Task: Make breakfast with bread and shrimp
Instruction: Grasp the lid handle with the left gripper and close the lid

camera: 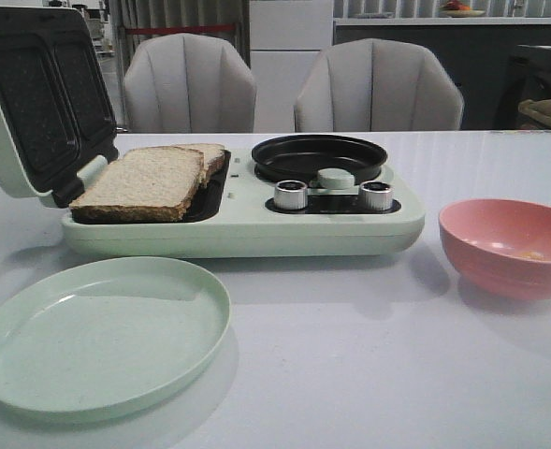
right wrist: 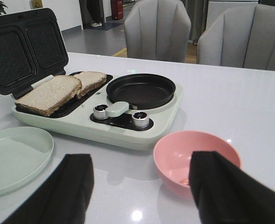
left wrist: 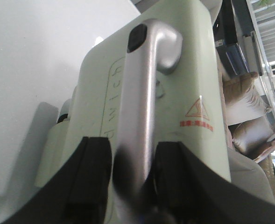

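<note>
a: where's the bread [camera: 144, 182] sitting?

b: both slices lie flat in the dark grill tray at the left end of the pale green breakfast maker [camera: 242, 229]. the near slice is square, porous and pale with a dark brown crust, one corner turned toward the camera. the far slice [right wrist: 91, 78] overlaps behind it, running back toward the round black pan [camera: 318, 156].

a: and the lid?

b: the hinged lid [camera: 32, 98] stands up, tilted back to the left, showing two rectangular pebbled black plates inside.

a: shrimp?

b: there's something small and orange-pink at the bottom of the pink bowl [camera: 511, 245], right of the appliance on the white counter [camera: 369, 355]. too small to say more about its shape or which way it points.

a: what else is on the counter?

b: a shallow round pale green plate [camera: 97, 332] in front of the maker, smooth and matte. two ribbed silver knobs [camera: 291, 195] flank the pan's green handle.

a: left fingers?

b: in the left wrist view the left gripper [left wrist: 133, 186] has its black fingers [left wrist: 93, 172] either side of the lid's smooth silver handle [left wrist: 144, 98], part open, not yet gripping.

a: right fingers?

b: the right gripper [right wrist: 142, 186] is spread wide, holding nothing, its black fingers [right wrist: 69, 184] hovering near the pink bowl.
</note>
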Robot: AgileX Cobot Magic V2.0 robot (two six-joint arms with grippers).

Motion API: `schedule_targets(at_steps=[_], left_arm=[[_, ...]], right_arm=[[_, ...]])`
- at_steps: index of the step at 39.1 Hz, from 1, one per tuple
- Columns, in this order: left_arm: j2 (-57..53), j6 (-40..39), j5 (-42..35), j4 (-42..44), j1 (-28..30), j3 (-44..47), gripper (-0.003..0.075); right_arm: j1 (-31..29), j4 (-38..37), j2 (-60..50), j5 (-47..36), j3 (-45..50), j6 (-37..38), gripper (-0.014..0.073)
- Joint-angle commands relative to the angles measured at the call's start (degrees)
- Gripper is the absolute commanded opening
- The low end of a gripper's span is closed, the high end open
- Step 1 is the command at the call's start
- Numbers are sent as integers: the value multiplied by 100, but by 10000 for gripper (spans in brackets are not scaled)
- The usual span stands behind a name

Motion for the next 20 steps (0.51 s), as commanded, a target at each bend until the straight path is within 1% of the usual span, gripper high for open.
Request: schedule_targets(at_steps=[1, 7, 12, 15, 20], left_arm=[[-257, 231, 305, -589, -152, -185, 299], [-257, 879, 637, -906, -569, -185, 300], [-257, 1336, 477, -851, -1109, -185, 300], [-257, 1621, 107, -666, -1495, -185, 300], [-257, 1804, -993, 116, -2310, -185, 300]], right_arm=[[-34, -35, 61, -506, -163, -8, 540], [-34, -35, 61, -506, -163, -8, 540], [-34, -35, 61, -506, -163, -8, 540], [-34, -35, 61, -506, -163, -8, 540], [-34, -35, 61, -506, -163, -8, 540]])
